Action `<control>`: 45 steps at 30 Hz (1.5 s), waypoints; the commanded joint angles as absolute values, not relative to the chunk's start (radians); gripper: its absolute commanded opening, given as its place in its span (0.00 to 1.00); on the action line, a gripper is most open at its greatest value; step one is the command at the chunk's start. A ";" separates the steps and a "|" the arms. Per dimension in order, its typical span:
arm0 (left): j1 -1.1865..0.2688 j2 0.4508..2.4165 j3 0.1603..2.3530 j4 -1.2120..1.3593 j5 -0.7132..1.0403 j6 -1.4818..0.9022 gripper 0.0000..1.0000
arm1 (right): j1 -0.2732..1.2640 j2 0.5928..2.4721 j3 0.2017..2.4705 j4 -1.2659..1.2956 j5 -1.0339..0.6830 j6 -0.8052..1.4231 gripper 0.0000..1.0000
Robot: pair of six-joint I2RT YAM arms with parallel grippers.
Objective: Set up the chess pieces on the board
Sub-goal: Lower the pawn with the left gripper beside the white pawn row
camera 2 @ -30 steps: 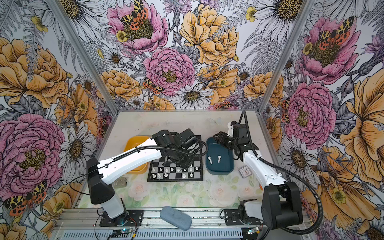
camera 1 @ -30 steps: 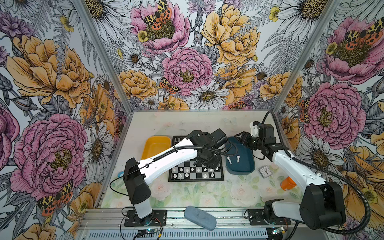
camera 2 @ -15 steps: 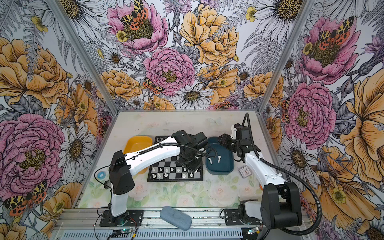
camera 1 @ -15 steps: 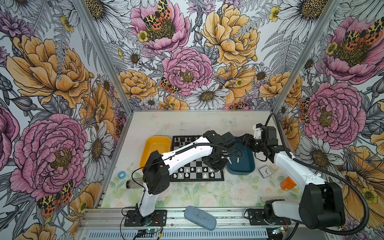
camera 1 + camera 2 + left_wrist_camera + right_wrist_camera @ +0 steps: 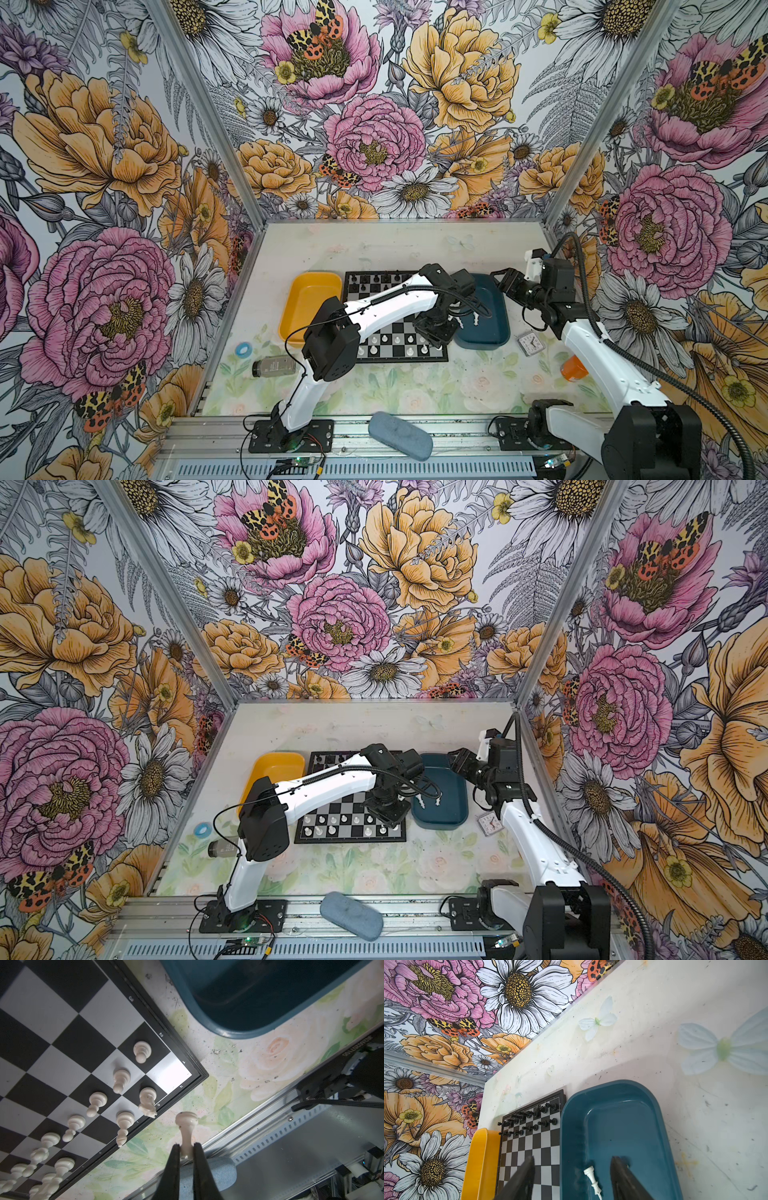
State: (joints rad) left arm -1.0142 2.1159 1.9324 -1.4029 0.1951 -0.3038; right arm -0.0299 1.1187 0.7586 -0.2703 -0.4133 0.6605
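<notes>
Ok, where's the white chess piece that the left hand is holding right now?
In the left wrist view the white piece is pinched in the left hand, hanging by the board's near right corner, close to the blue tray.

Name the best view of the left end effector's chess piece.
Left wrist view: small white plastic chess piece plainly pinched by the left end effector, which hides it in both top views. Right wrist: absent.

Three floral-papered walls (image 5: 374, 137), drawn with big pink, orange and white blooms and spotted moths, fill the upper frame in both top views. Silver metal corner posts (image 5: 210, 116) divide them. Lower centre lies a pale tabletop (image 5: 395, 249) faintly printed with roses and butterflies, and a slotted aluminium rail (image 5: 415, 471) edges the bottom. The light is even.
</notes>
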 commanded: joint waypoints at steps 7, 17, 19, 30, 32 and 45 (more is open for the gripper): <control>-0.998 2.153 1.957 -1.406 0.227 -0.308 0.00 | -0.045 1.098 0.748 -0.252 -0.429 0.652 0.60; -0.998 2.200 1.973 -1.406 0.225 -0.318 0.00 | -0.047 1.098 0.740 -0.252 -0.430 0.649 0.60; -0.997 2.207 1.979 -1.406 0.219 -0.319 0.00 | -0.048 1.098 0.739 -0.252 -0.430 0.649 0.60; -0.986 2.239 1.990 -1.406 0.210 -0.327 0.00 | -0.050 1.102 0.735 -0.252 -0.432 0.647 0.60; -0.984 2.239 1.988 -1.406 0.209 -0.327 0.00 | -0.050 1.103 0.736 -0.252 -0.432 0.647 0.60; -0.980 2.251 1.987 -1.405 0.212 -0.326 0.00 | -0.050 1.104 0.732 -0.251 -0.432 0.647 0.60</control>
